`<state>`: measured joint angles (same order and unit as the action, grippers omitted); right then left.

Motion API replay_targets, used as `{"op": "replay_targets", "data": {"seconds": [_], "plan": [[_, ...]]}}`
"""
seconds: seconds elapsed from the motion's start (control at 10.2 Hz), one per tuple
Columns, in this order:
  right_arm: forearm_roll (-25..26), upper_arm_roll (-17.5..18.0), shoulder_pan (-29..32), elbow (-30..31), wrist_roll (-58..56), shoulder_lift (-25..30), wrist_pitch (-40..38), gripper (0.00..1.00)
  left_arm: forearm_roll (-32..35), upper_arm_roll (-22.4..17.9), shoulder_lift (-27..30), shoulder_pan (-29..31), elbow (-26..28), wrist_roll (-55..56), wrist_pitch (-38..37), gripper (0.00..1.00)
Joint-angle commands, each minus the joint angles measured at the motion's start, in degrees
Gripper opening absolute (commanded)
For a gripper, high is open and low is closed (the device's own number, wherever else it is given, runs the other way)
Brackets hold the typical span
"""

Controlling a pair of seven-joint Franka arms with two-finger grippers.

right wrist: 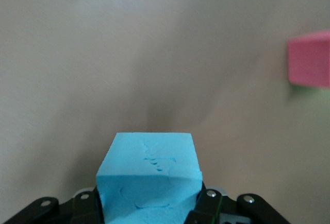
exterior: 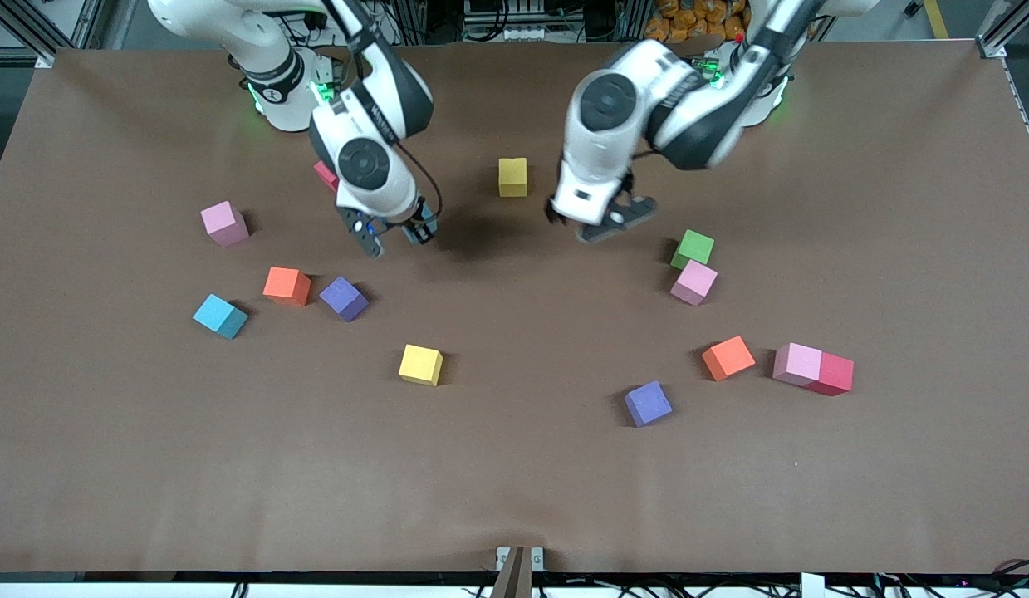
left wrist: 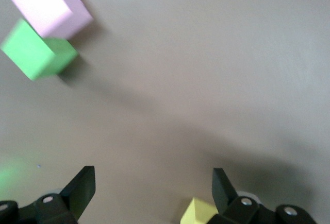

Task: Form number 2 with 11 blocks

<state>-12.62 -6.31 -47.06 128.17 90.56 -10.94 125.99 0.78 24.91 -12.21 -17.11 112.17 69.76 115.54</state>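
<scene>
My right gripper (exterior: 395, 237) is shut on a cyan block (right wrist: 149, 177) and hangs over bare table. My left gripper (exterior: 605, 220) is open and empty, with its fingers (left wrist: 82, 185) wide apart, over the table between a yellow block (exterior: 512, 177) and a green block (exterior: 693, 248). The green block touches a pink block (exterior: 693, 282); both show in the left wrist view, green block (left wrist: 38, 54) and pink block (left wrist: 49, 5). Loose on the table lie a pink block (exterior: 225, 223), an orange block (exterior: 286, 286), a purple block (exterior: 344, 298), a cyan block (exterior: 220, 316), a yellow block (exterior: 420, 365), an orange block (exterior: 727, 358), a purple block (exterior: 648, 404) and a pink block (exterior: 797, 364).
A red cube (exterior: 831, 374) touches the pink block at the left arm's end of the table. Another red cube (exterior: 325, 175) is half hidden by the right arm and shows as the red cube (right wrist: 309, 59) in the right wrist view. The brown table (exterior: 514, 490) fills the view.
</scene>
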Motion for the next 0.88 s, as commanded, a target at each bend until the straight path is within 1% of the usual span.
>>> {"op": "replay_targets", "data": {"seconds": [0.0, 0.1, 0.2, 0.29, 0.39, 0.59, 0.78], "plan": [[-0.92, 1.03, -6.08, 4.18, 12.49, 2.68, 4.58, 0.0, 1.76, -1.34, 3.07, 5.31, 4.62, 2.06, -0.85, 1.0], [-0.92, 3.47, -6.63, 6.98, 15.15, 2.77, 9.92, 0.0, 5.17, -2.4, 2.55, 7.68, 5.24, -0.56, -0.76, 1.0], [-0.92, 5.15, -6.55, 8.58, 16.66, 2.77, 13.72, 0.0, 6.85, -2.5, 2.28, 10.06, 6.81, -7.02, 0.72, 1.0], [-0.92, 5.69, -6.55, 8.85, 17.98, 2.68, 14.71, 0.0, 6.87, -2.76, 2.19, 11.82, 7.7, -13.53, 3.69, 1.0], [-1.01, 6.39, -6.72, 8.86, 20.86, 2.51, 14.98, 0.0, 7.31, -3.46, 1.5, 12.01, 7.71, -20.64, 4.33, 1.0], [-1.01, 9.2, -6.72, 8.86, 26.4, 1.81, 17.7, 0.0, 7.4, -3.73, 0.27, 12.1, 8.93, -33.65, 6.61, 1.0], [-1.09, 9.65, -6.55, 9.47, 26.52, 1.45, 17.71, 0.0, 7.4, -3.82, -0.09, 12.01, 16.02, -47.72, 18.34, 1.0]]}}
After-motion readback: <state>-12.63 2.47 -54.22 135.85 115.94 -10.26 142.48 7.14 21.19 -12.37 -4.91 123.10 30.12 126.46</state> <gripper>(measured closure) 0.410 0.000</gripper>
